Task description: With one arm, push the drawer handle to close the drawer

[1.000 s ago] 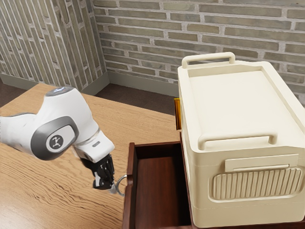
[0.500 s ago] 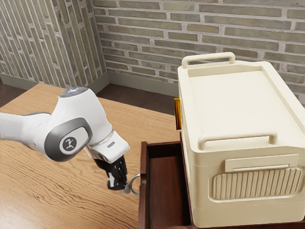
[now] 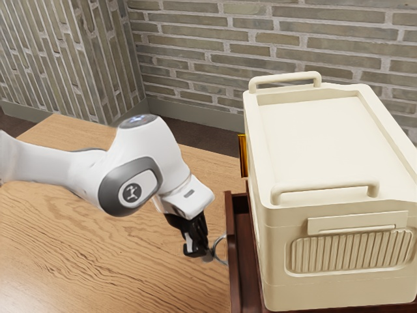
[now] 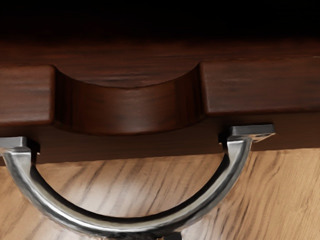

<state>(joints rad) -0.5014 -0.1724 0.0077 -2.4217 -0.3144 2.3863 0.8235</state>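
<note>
My black gripper [image 3: 207, 255] is low over the table at the outer side of the curved metal handle [image 3: 220, 250], its tips at or against the handle's bow; whether its fingers are apart is hard to make out. The dark wooden drawer [image 3: 236, 261] stands partly out from under the cream box, with a narrow strip of its inside showing. In the wrist view the silver handle [image 4: 220, 186] bows out from the drawer front [image 4: 260, 90], which has a rounded notch in its top edge. A small dark bit touches the bow's outermost part.
The big cream box [image 3: 319, 143] with two top rails stands over the drawer. An orange-gold piece [image 3: 244, 155] sticks out at its side, farther back. Wooden table [image 3: 78, 261] surface lies under the arm, and a brick wall rises behind.
My arm and gripper have moved toward the exterior view's right, keeping beside the handle. The drawer has slid the same way, further in under the cream box.
</note>
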